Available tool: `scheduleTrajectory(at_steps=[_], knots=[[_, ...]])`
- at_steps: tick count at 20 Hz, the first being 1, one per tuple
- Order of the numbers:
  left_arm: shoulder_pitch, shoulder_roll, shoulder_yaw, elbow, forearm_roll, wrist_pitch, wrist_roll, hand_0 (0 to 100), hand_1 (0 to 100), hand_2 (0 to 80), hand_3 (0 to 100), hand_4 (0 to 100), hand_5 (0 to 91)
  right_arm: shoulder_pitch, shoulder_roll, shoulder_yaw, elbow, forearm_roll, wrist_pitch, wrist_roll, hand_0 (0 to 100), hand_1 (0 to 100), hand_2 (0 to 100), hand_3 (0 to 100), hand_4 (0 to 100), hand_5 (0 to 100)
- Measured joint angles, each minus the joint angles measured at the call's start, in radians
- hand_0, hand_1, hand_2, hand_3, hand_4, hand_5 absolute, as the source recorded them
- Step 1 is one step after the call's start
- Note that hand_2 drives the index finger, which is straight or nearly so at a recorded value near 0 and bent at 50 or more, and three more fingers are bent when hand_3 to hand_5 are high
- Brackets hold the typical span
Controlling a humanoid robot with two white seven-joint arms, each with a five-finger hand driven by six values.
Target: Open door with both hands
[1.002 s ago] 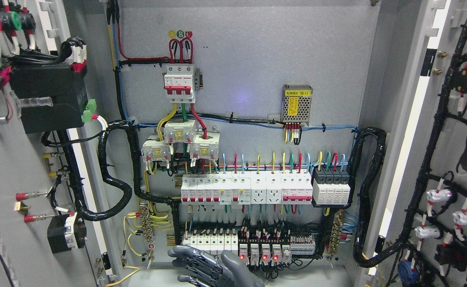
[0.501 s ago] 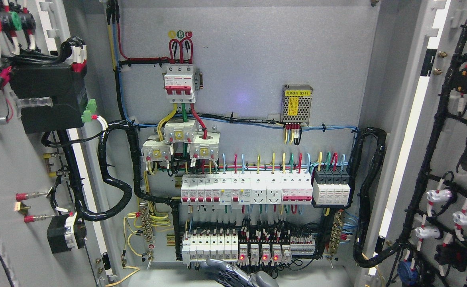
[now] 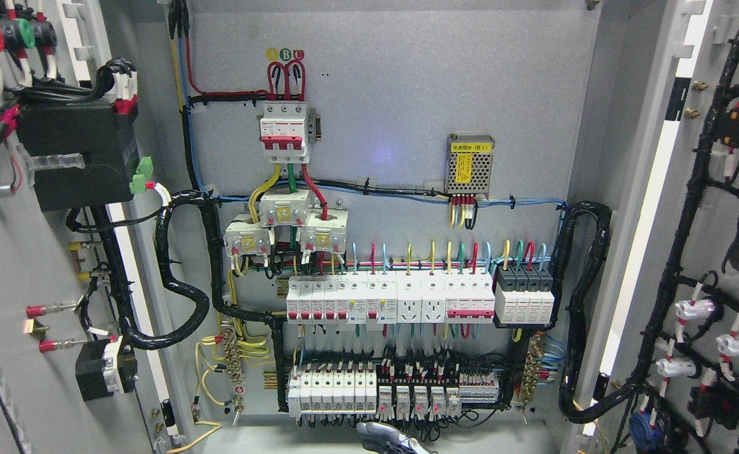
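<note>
Both cabinet doors are seen swung wide: the left door [image 3: 23, 252] at the left edge, the right door [image 3: 722, 239] at the right edge, their wiring exposed. The breaker panel [image 3: 388, 189] lies far between them. Only a hand [image 3: 387, 437] tip is glimpsed at the near bottom edge; its finger state cannot be told.

You are facing an open electrical cabinet [image 3: 395, 94], an industrial setting: rows of circuit breakers [image 3: 388, 299], bundled black cables [image 3: 587, 302], and wired components on both open doors [image 3: 4, 284].
</note>
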Motion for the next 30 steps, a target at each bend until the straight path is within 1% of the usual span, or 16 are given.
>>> scheduleTrajectory(at_steps=[3, 7, 14, 17, 20, 26, 30], knots=[[-0.041, 0.007, -0.003, -0.040, 0.000, -0.034, 0.001, 0, 0, 0.0, 0, 0, 0.0, 0.040, -0.011, -0.029, -0.022, 0.002, -0.045, 0.000, 0, 0, 0, 0, 0, 0], [-0.096, 0.013, -0.005, -0.084, -0.001, -0.110, 0.003, 0, 0, 0.0, 0, 0, 0.0, 0.092, -0.032, -0.073, -0.046, 0.003, -0.122, 0.000, 0, 0, 0, 0, 0, 0], [-0.164, 0.000, -0.009, -0.140, -0.001, -0.148, 0.004, 0, 0, 0.0, 0, 0, 0.0, 0.185, -0.065, -0.152, -0.093, 0.002, -0.238, -0.002, 0, 0, 0, 0, 0, 0], [-0.184, -0.016, -0.009, -0.159, -0.001, -0.193, 0.004, 0, 0, 0.0, 0, 0, 0.0, 0.220, -0.075, -0.188, -0.108, 0.000, -0.276, -0.003, 0, 0, 0, 0, 0, 0], [-0.201, -0.038, -0.010, -0.174, -0.001, -0.221, 0.004, 0, 0, 0.0, 0, 0, 0.0, 0.246, -0.082, -0.227, -0.120, -0.005, -0.291, -0.003, 0, 0, 0, 0, 0, 0], [-0.238, -0.096, -0.008, -0.193, -0.002, -0.237, 0.005, 0, 0, 0.0, 0, 0, 0.0, 0.281, -0.087, -0.312, -0.133, -0.016, -0.301, 0.001, 0, 0, 0, 0, 0, 0], [-0.258, -0.133, -0.003, -0.201, -0.003, -0.244, 0.007, 0, 0, 0.0, 0, 0, 0.0, 0.295, -0.090, -0.368, -0.141, -0.087, -0.301, 0.002, 0, 0, 0, 0, 0, 0]])
